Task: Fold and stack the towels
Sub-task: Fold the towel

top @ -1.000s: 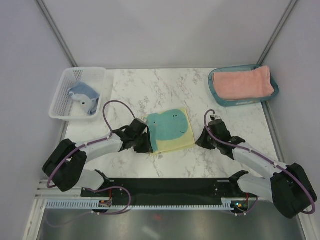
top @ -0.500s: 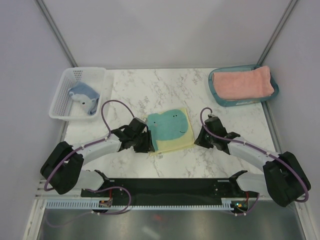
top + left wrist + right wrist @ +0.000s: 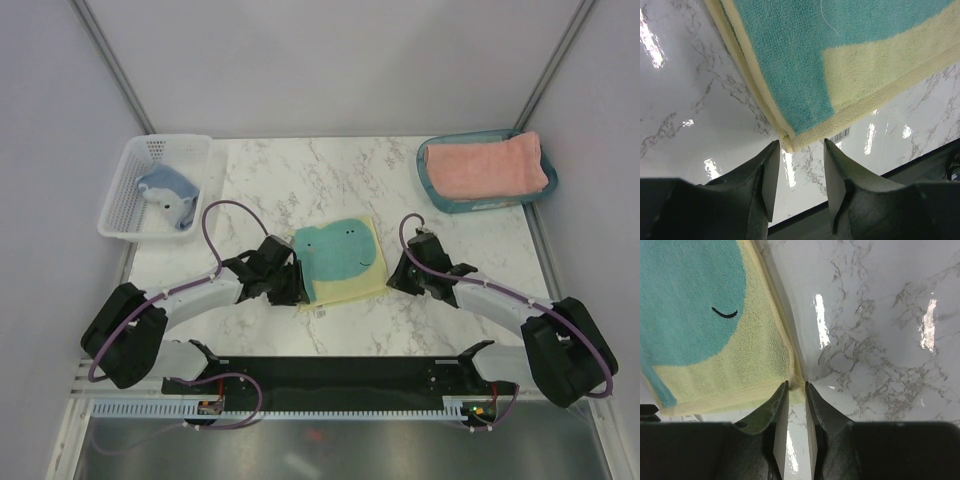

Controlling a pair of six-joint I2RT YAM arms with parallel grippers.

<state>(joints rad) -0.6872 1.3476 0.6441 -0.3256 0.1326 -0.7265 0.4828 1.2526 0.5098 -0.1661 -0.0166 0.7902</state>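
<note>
Marble table (image 3: 330, 170) with grey walls on three sides, and a black base plate (image 3: 340, 375) along the near edge. Teal tray (image 3: 470, 207) at far right holds the salmon-pink towel (image 3: 487, 165), folded, filling most of it. White basket (image 3: 125, 205) at far left, grey-blue towel (image 3: 168, 195) bunched inside, unfolded. Both bins are well apart from the centre.

Pale-yellow towel (image 3: 340, 262) lies flat mid-table, folded to a rough square with doubled edges showing and the teal face patch (image 3: 340, 250) up. Both arms lie low on either side of it, purple cables looping above them.

Left gripper (image 3: 800, 145) is at the towel's near-left corner, jaws clearly apart. The corner sits just ahead of the tips, not pinched.

Right gripper (image 3: 796, 385) is at the near-right corner, jaws only a narrow gap apart. The corner reaches the tips, and I cannot tell if it touches them. Bare table shows between the fingers (image 3: 777, 410).

Small barcode label (image 3: 840, 136) pokes out from under the towel's near edge, just beside the left gripper's tips
</note>
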